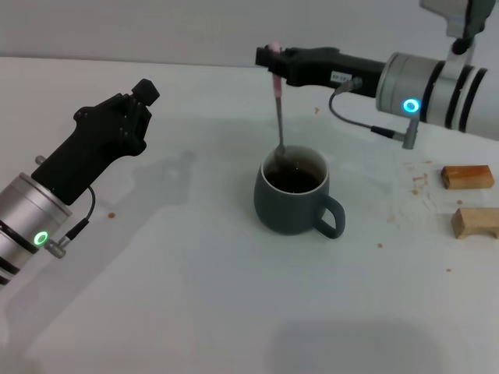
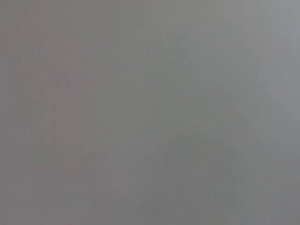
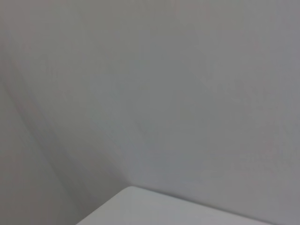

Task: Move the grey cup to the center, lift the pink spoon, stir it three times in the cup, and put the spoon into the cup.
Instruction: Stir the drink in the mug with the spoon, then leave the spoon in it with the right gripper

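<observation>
Your right pincer (image 1: 271, 60) reaches in from the right above the middle of the desk (image 1: 195, 296) and is clenched on the pale pink top end of the pink spoon (image 1: 277, 109). You can see the spoon hanging almost upright beneath it, with its grey metal stem running down into the grey cup (image 1: 292, 195) and its bowl dipped in the dark brown liquid near the far-left inner wall. The grey cup stands upright on the desk around the middle of the head view, its loop handle pointing to the robot's right and slightly toward the robot. Your left pincer (image 1: 144, 92) sits off to the left, raised above the desk and well apart from the cup; it is clenched, and it carries nothing you can see. Two small wooden blocks (image 1: 468, 177) lie on the desk at the right edge, one nearer than the other, with scattered crumbs around them. Your left wrist view gives you only plain grey surface; the right one also shows a white edge along the bottom.
</observation>
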Robot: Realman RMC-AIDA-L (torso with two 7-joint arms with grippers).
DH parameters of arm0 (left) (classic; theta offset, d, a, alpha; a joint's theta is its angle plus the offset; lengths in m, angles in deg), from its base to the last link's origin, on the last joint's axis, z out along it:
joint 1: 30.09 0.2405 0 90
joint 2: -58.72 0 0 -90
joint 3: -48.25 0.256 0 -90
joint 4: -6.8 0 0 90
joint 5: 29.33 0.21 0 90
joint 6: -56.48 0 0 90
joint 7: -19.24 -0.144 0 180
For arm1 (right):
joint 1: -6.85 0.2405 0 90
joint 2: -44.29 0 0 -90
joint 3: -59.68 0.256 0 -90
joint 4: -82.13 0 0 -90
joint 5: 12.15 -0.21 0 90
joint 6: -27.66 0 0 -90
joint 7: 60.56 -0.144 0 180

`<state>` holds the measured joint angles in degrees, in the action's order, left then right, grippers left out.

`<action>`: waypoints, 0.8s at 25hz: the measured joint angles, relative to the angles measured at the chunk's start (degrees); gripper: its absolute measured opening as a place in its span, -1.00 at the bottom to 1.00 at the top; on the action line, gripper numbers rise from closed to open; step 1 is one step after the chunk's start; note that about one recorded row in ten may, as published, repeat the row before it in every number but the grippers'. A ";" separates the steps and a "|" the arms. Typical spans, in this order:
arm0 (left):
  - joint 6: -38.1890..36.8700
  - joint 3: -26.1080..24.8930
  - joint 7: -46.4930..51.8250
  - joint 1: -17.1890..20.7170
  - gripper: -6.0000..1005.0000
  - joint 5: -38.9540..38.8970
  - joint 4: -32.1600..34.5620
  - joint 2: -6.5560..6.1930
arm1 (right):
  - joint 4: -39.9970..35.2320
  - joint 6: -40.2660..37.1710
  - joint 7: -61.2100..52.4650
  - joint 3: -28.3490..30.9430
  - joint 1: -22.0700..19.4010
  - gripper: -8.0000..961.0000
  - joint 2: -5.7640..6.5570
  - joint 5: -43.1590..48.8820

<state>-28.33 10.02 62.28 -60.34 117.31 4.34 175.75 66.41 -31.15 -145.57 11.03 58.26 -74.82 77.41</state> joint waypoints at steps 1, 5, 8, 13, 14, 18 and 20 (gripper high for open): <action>0.00 0.00 0.00 -0.08 -0.99 0.00 0.10 0.06 | 0.45 -0.01 0.03 -0.34 0.16 -0.80 -0.06 0.00; 0.00 0.00 0.01 -0.36 -0.99 0.14 0.19 0.10 | 1.07 -0.29 -0.09 -3.17 0.46 -0.80 -0.15 -0.01; -0.01 0.17 0.00 -0.45 -0.99 0.25 0.25 0.12 | 1.37 -1.43 -0.30 -4.14 0.51 -0.81 -0.16 -0.01; 0.34 0.50 0.02 -0.54 -0.99 0.37 0.27 0.13 | 2.37 -3.46 -0.34 -4.28 0.04 -0.81 -0.16 -0.01; 0.36 0.52 0.02 -0.54 -0.99 0.39 0.27 0.13 | 2.55 -3.92 -0.36 -4.30 -0.26 -0.81 -0.16 -0.01; 0.40 0.59 0.03 -0.54 -0.99 0.55 0.27 0.13 | 2.97 -5.14 -1.27 -4.30 -1.41 -0.81 -0.12 -0.01; 0.42 0.64 0.08 -0.53 -0.99 0.71 0.27 0.17 | 2.88 -5.37 -1.50 -4.30 -2.19 -0.81 -0.10 -0.01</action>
<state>-27.90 10.66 62.36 -60.87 118.01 4.61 175.92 69.29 -36.52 -147.08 6.73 56.07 -74.92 77.41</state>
